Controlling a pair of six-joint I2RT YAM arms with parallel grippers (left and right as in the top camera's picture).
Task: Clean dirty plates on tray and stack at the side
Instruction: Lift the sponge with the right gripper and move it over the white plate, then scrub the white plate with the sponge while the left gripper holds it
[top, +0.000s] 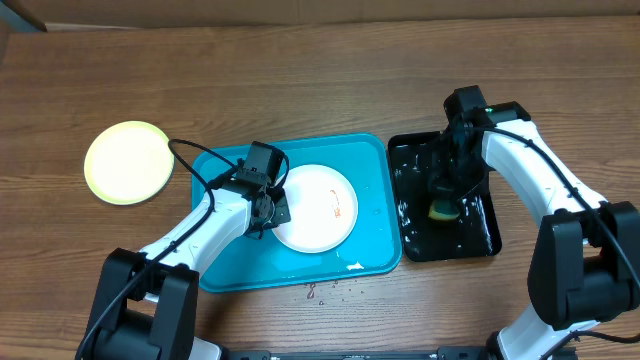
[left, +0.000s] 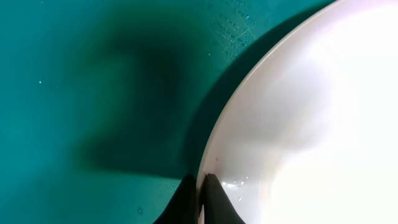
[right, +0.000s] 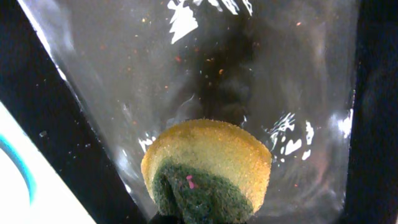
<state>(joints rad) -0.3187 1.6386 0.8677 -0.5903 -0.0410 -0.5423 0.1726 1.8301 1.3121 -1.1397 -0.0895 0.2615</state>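
The left gripper (top: 272, 211) is pressed nearly together on the left rim of the white plate (top: 322, 218). In the left wrist view its two dark fingertips (left: 214, 202) pinch the thin rim between them with only a sliver of gap. This plate (left: 311, 124) lies on the turquoise tray (top: 225, 265), which sits at the middle of the tabletop toward the near edge. The plate is on the tray's right half and carries a small orange-red smear (top: 338, 204). Beside the rim, the tray floor (left: 93, 93) is bare, with a soft shadow on it. The pale yellow-green plate (top: 127, 162) rests flat on the wood well apart from the tray, toward the left edge of the tabletop. The right gripper (top: 448, 192) hangs over the glossy black tray (top: 472, 240), which lies just to the right of the turquoise one. It is closed on a yellow sponge (top: 443, 211). From the right wrist the sponge (right: 205, 168) looks squeezed into a curve, green scouring side toward the camera, above the wet, speckled black surface (right: 249, 74). A few small droplets (top: 322, 291) dot the wood between the turquoise tray and the near edge.
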